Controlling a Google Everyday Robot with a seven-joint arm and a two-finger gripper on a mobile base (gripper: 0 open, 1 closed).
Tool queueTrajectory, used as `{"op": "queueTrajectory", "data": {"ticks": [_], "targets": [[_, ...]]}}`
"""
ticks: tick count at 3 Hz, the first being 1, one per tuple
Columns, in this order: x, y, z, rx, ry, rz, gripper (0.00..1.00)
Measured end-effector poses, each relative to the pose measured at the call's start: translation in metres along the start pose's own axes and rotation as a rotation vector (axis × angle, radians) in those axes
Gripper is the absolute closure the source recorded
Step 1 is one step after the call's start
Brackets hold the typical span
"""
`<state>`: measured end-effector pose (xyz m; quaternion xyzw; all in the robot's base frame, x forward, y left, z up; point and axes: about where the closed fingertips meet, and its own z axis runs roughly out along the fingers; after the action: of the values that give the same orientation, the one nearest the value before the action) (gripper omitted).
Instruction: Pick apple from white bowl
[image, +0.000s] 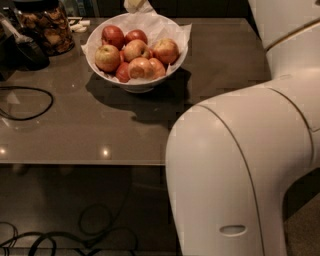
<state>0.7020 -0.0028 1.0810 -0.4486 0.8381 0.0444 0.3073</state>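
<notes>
My hand (134, 5) shows only as a pale tip at the top edge, over the far rim of the white bowl (137, 86) on the dark desk (100, 130). The paper-lined bowl holds heaped red-yellow apples (141, 67). A glass jar (47, 27) stands at its left; my white arm (240, 165) fills the lower right.

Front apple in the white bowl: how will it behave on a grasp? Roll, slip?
Probably rigid and slippery: the front apple looks smooth and round. It leans on neighbouring apples over crumpled paper in the white bowl, so lifting it likely lets others roll. The gripper shows only at the top edge, beyond the bowl's far rim.
</notes>
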Motion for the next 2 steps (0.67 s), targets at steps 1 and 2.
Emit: {"op": "queueTrajectory", "data": {"ticks": [1,2], "targets": [[0.008,0.013,0.01,-0.085,-0.004,-0.037,0.0],[0.009,0.027,0.017,-0.164,-0.018,-0.093,0.0]]}}
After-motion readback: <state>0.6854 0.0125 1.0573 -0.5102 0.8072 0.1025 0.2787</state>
